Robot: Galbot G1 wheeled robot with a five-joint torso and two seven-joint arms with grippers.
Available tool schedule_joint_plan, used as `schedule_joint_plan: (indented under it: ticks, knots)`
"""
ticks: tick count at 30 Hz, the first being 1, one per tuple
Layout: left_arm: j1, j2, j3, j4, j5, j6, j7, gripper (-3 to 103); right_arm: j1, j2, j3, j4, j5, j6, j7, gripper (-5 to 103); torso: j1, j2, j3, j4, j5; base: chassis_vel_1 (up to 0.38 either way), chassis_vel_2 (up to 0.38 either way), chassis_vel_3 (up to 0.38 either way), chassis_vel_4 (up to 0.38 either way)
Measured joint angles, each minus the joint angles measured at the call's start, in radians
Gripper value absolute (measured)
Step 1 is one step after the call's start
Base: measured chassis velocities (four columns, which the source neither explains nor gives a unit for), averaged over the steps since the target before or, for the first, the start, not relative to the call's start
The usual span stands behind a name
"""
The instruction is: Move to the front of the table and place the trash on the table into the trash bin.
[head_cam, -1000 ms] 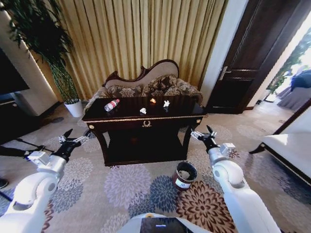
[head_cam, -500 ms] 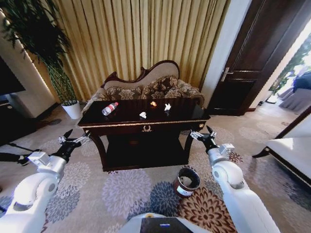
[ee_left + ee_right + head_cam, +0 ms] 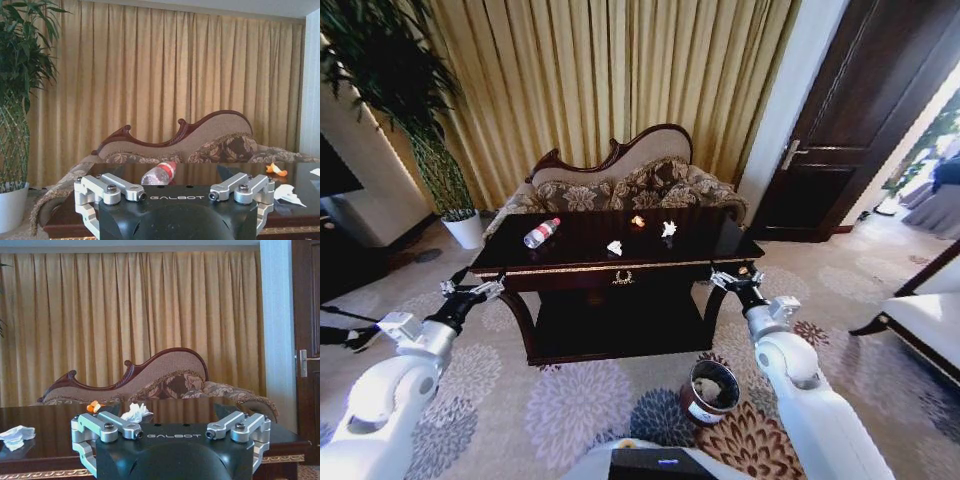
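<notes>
Warm dim room, daylight glare at right doorway, fisheye-bent edges

A formal sitting room, furnished like a hotel suite or a well-kept home.

Pleated gold floor-length curtains (image 3: 620, 80) cover the back wall behind a carved-wood chaise sofa with floral upholstery (image 3: 620, 180). A glossy dark-brown wooden table with gold trim (image 3: 620, 265) stands on a flower-patterned carpet (image 3: 570, 400), with a tall potted bamboo plant (image 3: 410, 110) at one side and a dark panelled wooden door (image 3: 860, 110) at the other.

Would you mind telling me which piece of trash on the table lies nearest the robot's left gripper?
The clear plastic bottle, lying on its side near the table's left end. The paper scraps and orange bit lie nearer the middle, farther from the left gripper.
</notes>
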Motion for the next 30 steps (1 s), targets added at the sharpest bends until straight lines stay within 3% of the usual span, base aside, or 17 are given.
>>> schedule_joint_plan:
  ticks: [30]
  knots:
    - [0.006, -0.023, 0.001, -0.015, -0.008, 0.019, 0.007, 100, -0.007, 0.001, -0.002, -0.001, -0.001, 0.015, 0.0, 100, 0.0, 0.0, 0.0, -0.0001, 0.0, -0.032, 0.029, 0.033, -0.033]
